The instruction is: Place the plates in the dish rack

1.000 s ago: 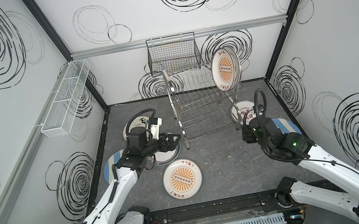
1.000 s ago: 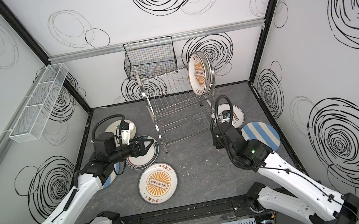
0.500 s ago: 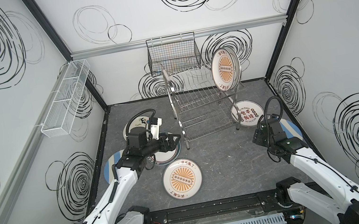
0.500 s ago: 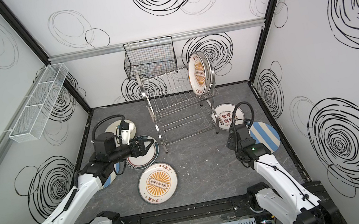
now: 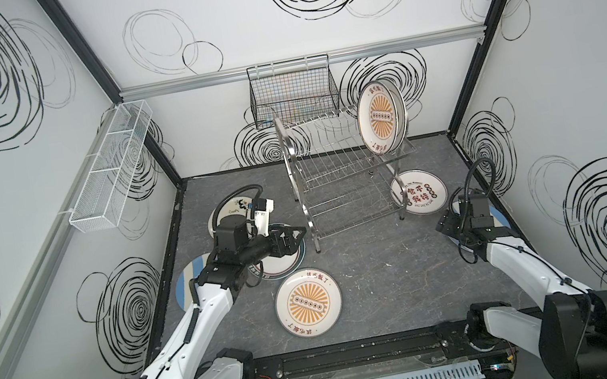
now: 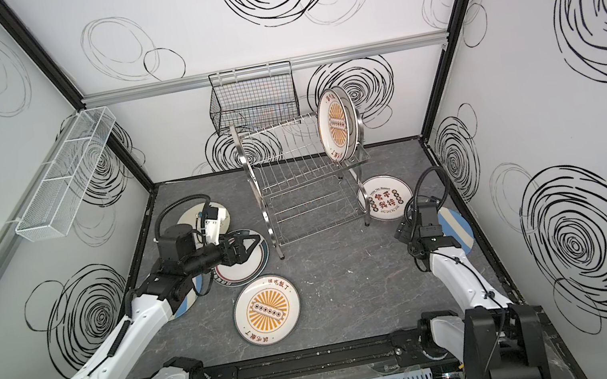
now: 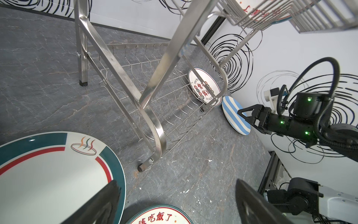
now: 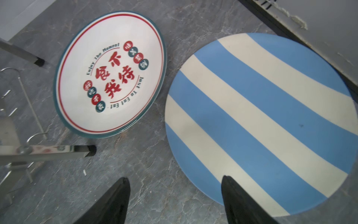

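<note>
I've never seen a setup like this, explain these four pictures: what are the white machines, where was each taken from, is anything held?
These are two white robot arms, each ending in a black claw. Two pictures look down on the whole booth; two come from cameras on the wrists. On the grey table stands a steel dish rack with one sunburst plate standing in it. Plates lying flat include a second sunburst plate, a teal-rimmed plate, a striped plate and a plate with red characters. The left claw and right claw are open and hold nothing.
</note>
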Robot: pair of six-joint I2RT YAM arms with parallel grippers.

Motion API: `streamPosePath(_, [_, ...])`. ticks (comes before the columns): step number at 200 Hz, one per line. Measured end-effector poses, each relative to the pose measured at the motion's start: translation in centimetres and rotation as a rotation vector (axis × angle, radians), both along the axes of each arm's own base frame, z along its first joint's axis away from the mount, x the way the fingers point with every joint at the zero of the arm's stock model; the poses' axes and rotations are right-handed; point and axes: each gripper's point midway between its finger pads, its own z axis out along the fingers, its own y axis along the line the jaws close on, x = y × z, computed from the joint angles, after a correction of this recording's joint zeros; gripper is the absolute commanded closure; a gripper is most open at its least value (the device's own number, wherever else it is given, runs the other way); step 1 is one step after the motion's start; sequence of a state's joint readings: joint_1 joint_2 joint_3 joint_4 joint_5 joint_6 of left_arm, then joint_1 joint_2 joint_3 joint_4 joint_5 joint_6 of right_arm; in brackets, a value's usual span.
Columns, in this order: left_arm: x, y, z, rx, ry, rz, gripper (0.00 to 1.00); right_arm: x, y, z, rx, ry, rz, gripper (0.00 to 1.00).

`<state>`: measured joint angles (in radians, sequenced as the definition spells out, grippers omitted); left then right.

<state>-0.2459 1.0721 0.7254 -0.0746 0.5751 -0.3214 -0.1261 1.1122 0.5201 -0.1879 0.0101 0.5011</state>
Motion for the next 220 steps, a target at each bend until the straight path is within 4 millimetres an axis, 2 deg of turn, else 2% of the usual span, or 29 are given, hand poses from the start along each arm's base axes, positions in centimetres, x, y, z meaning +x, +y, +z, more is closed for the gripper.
streamPosePath(29, [0.1,0.2,0.1,-0.001,-0.003,0.007,0.04,-0.1,-0.4,-1.7,0.023,0.052,0.001,0.21])
streamPosePath(81, [0.1,0.2,0.1,-0.001,-0.003,0.007,0.04,-0.1,0.4,-5.1,0.070,0.187,0.063,0.21])
streamPosePath(170, [0.1,0.4,0.4,-0.003,-0.011,0.011,0.04,0.7,1.7,-4.9,0.122,0.167,0.122,0.22])
streamPosePath(191, [0.1,0.4,0.4,-0.003,-0.011,0.012,0.04,0.7,3.0,-4.8,0.150,0.149,0.159,0.22])
streamPosePath(220, [0.1,0.4,0.4,-0.003,-0.011,0.012,0.04,0.7,6.0,-4.7,0.190,0.138,0.242,0.22])
